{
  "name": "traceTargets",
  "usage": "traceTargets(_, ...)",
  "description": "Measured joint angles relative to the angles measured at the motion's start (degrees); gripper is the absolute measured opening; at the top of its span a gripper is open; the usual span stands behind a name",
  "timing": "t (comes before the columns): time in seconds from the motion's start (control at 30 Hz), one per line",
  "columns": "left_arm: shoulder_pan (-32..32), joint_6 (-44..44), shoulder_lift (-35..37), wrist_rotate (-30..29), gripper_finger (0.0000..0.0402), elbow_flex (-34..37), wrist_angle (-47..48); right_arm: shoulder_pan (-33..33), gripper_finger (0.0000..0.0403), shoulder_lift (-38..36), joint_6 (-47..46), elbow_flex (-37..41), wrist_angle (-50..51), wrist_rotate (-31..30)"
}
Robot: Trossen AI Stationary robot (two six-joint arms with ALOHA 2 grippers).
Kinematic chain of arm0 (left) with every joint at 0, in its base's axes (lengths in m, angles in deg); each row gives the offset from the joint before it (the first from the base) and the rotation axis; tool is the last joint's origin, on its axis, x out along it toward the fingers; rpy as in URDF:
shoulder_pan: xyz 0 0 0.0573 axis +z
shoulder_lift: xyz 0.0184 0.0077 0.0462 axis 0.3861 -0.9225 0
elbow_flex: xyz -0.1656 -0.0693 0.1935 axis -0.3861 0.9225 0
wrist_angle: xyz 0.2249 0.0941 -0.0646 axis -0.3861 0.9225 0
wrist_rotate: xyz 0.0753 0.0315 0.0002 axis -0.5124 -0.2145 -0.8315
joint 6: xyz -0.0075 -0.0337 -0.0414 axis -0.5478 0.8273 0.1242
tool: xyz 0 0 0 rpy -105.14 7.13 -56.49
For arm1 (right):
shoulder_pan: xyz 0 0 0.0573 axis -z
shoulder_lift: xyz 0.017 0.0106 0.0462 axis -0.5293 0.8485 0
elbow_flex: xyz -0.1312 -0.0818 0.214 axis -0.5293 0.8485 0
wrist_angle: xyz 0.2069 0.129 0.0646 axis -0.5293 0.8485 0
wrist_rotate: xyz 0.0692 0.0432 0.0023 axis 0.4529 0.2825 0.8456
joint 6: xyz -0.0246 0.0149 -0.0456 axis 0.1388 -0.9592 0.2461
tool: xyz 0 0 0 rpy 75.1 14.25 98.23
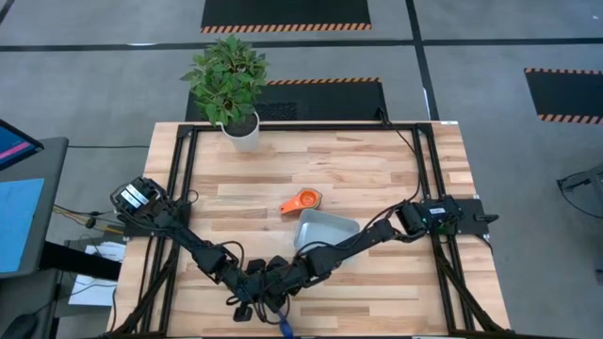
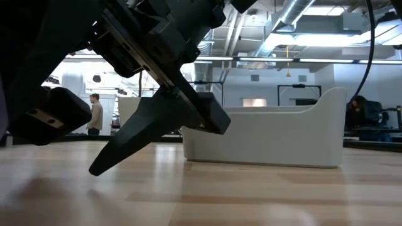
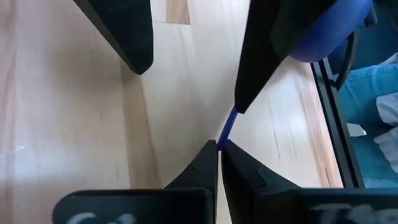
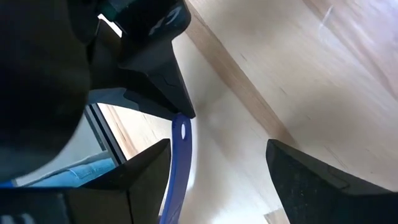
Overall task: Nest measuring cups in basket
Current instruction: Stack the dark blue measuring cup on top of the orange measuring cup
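Pinching the dark blue cup (image 3: 329, 28) by its thin handle between fully shut tips, the left gripper (image 3: 219, 144) meets the wide-open, empty right gripper (image 4: 217, 162) just opposite; so slim a hold may twist loose during handover.

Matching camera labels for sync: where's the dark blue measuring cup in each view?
High: dark blue cup at bottom edge, left of centre.
Low: not visible.
Left wrist: centre, pinched by left pincer.
Right wrist: lower left of centre, beside open right pincer.
Shared landmark: wooden tabletop.
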Motion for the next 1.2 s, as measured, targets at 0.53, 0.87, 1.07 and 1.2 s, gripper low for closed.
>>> traceTargets(0.53,0.02,0.46,0.15,-0.84,0.0,-0.04,0.35,-0.92,0.029,0.11,1.05,0.0,-2.29,0.06)
traceTargets(0.87,1.96,2.98,0.35,-5.59,0.0,-0.51,0.85,-3.45,0.029,-4.72,1.42,-0.11,3.96,-13.28)
traceTargets(1.07,4.8,2.07,0.33,-2.92,0.0001,-1.82,1.01,-4.42,0.029,-5.79,1.23,-0.11,5.7,-15.1)
traceTargets(1.2,5.65,-0.19,0.33,-1.88,0.0001,-2.69,0.92,-4.7,0.029,-5.94,-0.28,-0.17,7.81,-15.99)
